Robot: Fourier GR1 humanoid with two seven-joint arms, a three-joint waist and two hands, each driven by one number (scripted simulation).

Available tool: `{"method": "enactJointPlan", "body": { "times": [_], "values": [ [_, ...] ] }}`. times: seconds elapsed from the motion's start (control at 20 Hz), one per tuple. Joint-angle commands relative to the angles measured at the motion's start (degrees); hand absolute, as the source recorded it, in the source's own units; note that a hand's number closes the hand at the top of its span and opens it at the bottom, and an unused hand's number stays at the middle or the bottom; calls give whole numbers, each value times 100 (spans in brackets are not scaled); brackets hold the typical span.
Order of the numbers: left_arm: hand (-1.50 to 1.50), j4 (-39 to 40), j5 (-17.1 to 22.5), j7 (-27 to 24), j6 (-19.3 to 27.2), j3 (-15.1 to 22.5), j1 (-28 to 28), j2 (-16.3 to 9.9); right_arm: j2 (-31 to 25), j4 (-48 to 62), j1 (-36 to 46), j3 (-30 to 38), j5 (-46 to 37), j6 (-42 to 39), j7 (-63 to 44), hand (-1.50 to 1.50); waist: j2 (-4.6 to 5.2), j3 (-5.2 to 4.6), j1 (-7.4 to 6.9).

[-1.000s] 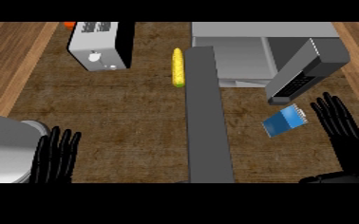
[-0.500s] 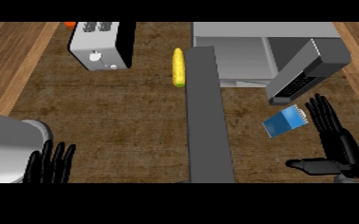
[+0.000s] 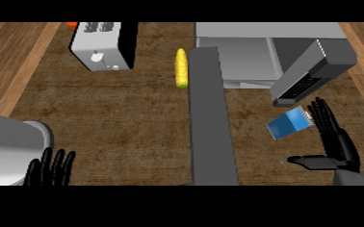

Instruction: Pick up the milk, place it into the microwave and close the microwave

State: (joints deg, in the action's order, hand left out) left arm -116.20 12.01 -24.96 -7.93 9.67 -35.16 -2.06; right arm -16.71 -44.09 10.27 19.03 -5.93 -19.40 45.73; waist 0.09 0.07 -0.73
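Here, the brown counter [image 3: 121,120] holds a blue milk [image 3: 289,124] carton near the right, just below the open microwave [image 3: 270,53]. The right hand [image 3: 334,146] is spread wide beside it. The left hand [image 3: 51,167] rests open, near left.

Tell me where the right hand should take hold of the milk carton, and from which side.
Probably across the blue body of the milk carton, coming from its right, where the open right hand already waits. The carton lies tilted, its long flat sides suiting fingers and thumb.

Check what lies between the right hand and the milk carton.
Nothing: in the head view the right hand stands open just right of the milk carton, only bare counter between.
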Motion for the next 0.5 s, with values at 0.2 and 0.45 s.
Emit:
{"method": "enactJointPlan", "body": {
  "times": [0.2, 0.45],
  "values": [
    [-150, -117, -296, 2, 157, 433, -150, 172, -156, 1360, 708, -53, -146, 87, 828, -150, 1, 0, -6],
    [-150, 454, -177, -562, -113, 84, -147, 44, -123, 1903, 525, -257, -433, 243, 1786, -150, 14, 5, -38]
  ]
}}
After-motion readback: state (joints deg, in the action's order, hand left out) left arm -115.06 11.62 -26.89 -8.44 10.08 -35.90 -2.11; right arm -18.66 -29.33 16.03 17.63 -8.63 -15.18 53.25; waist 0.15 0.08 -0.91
